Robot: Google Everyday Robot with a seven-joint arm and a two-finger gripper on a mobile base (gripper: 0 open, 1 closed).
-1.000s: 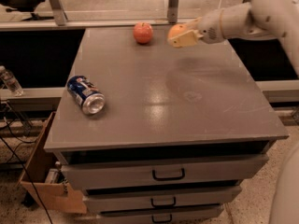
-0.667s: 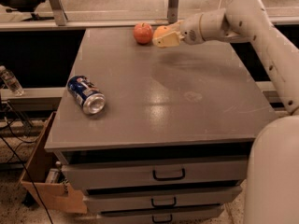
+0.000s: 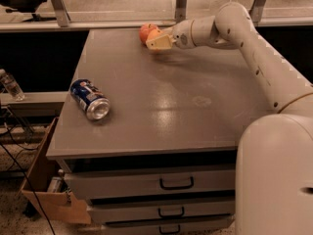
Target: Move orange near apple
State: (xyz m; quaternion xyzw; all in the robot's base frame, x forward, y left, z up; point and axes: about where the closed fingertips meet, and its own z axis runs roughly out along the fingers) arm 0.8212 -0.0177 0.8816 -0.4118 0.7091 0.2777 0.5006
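Observation:
The reddish apple (image 3: 143, 32) sits at the far edge of the grey table (image 3: 161, 106), near its middle. The orange (image 3: 154, 33) shows only as a small bright-orange patch right beside the apple on its right, mostly hidden behind my cream-coloured fingers (image 3: 160, 43). My gripper (image 3: 155, 40) reaches in from the right on the white arm (image 3: 254, 43) and is opening around the orange, low over the table's back edge. I cannot tell whether the orange touches the apple or the table.
A blue soda can (image 3: 89, 99) lies on its side at the table's left front. Drawers with handles (image 3: 176, 183) are below the top. A cardboard box (image 3: 44, 199) and a water bottle (image 3: 11, 85) are at the left. My white base (image 3: 274, 175) fills the lower right.
My gripper has moved left along the table's back edge with the orange, from well right of the apple to right beside it. The apple and can have not moved.

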